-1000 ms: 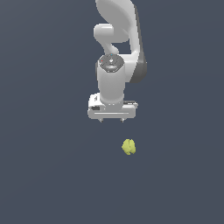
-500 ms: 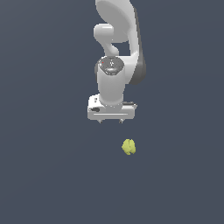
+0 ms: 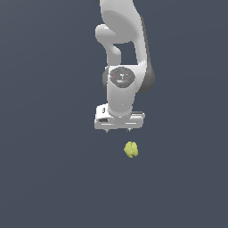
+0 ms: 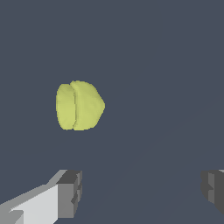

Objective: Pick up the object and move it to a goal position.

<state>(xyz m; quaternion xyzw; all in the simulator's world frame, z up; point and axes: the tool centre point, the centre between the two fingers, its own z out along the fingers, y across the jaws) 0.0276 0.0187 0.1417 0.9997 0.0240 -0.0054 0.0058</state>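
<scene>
While the object (image 3: 131, 149) is sitting on the plain dark floor (image 3: 49, 178), a lumpy yellow-green blob with a crease down it in the wrist view (image 4: 78, 105), the gripper (image 3: 118, 129) is hanging just above it and a bit toward the exterior view's left, not touching it. Its fingers (image 4: 68, 192) are spread wide, way wider than the blob, and they're gripping nothing. In the wrist view the blob is lying apart from both fingertips, closer to one finger than the other. Nothing else is sitting around it or blocking the way down. Compared to half a second ago, the white arm (image 3: 122, 49) is looking slightly lower and closer to the blob, which hasn't budged.
</scene>
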